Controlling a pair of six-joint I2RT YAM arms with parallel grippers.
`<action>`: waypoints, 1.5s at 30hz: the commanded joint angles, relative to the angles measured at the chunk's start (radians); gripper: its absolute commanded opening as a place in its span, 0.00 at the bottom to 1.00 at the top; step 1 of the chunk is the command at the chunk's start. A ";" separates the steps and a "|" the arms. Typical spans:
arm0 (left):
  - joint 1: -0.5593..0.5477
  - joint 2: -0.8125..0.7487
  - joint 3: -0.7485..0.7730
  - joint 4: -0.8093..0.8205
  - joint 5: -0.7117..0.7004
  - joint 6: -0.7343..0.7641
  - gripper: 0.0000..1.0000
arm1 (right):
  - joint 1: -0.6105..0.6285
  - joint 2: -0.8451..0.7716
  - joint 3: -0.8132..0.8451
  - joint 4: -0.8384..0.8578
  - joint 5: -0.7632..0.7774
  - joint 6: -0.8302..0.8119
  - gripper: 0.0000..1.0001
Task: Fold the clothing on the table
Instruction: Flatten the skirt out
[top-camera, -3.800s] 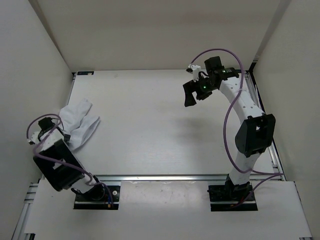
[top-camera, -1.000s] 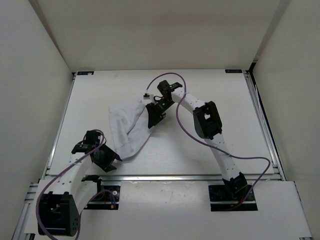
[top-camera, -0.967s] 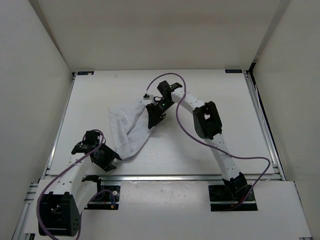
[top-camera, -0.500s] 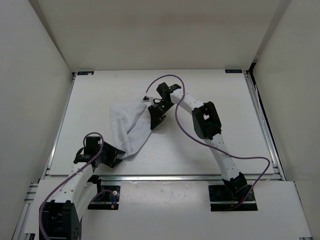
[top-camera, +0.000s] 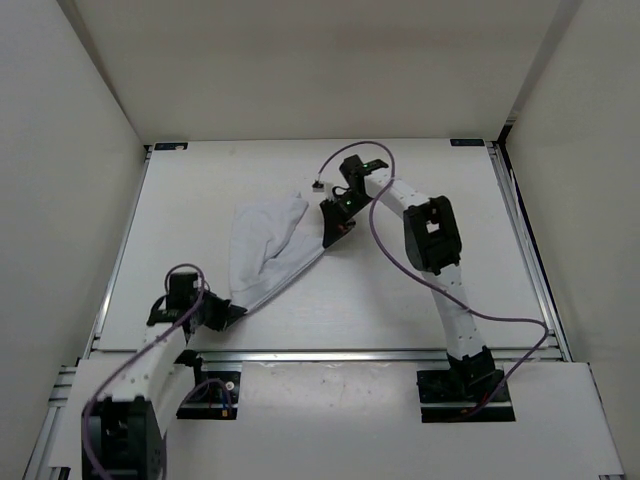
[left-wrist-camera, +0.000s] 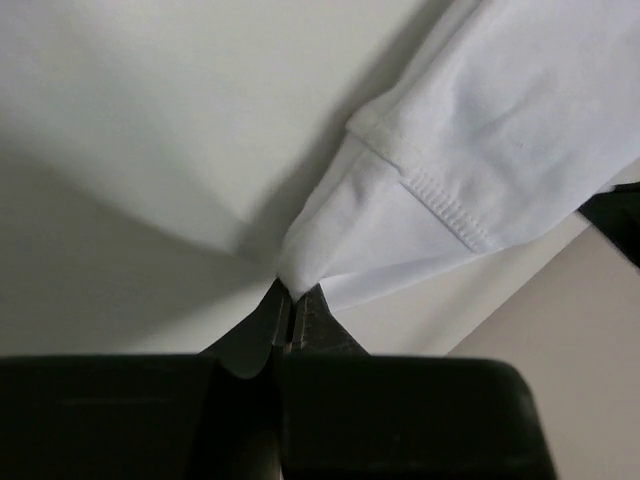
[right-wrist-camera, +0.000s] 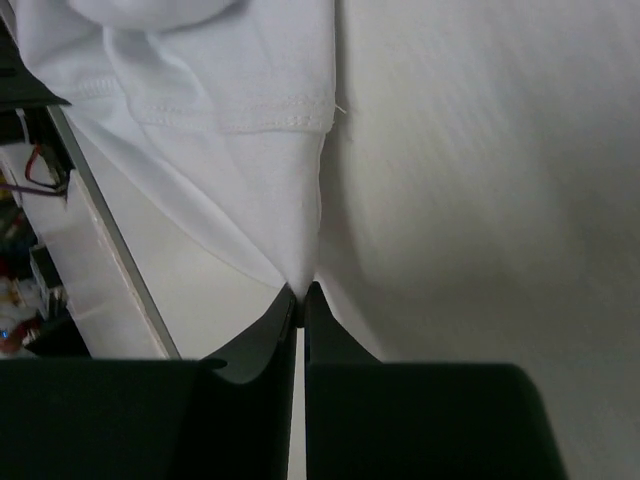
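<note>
My left gripper (left-wrist-camera: 291, 298) is pinched tight on 1 corner of the thin white creased cloth (top-camera: 268, 245), at 7 o'clock on the matte white table (top-camera: 440, 180). My right gripper (right-wrist-camera: 301, 292) clamps the opposite corner near centre, so the cloth stretches between the 2. White walls (top-camera: 60, 150) ring the edges, and the widest tabletop lies toward 3 o'clock.

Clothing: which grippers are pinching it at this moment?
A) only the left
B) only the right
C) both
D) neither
C: each wrist view shows shut fingertips with cloth caught between them. The left gripper holds one corner of the clothing, and the right gripper holds another corner.
</note>
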 joint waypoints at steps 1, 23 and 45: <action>-0.097 0.272 0.225 0.093 -0.044 0.112 0.00 | -0.131 -0.181 -0.042 0.039 0.082 0.035 0.00; -0.191 0.700 0.789 0.441 0.161 0.223 0.00 | -0.349 -0.561 -0.109 0.137 0.167 0.172 0.00; -0.228 1.152 1.671 0.366 0.088 0.401 0.00 | -0.355 -0.458 0.279 0.310 0.280 0.284 0.00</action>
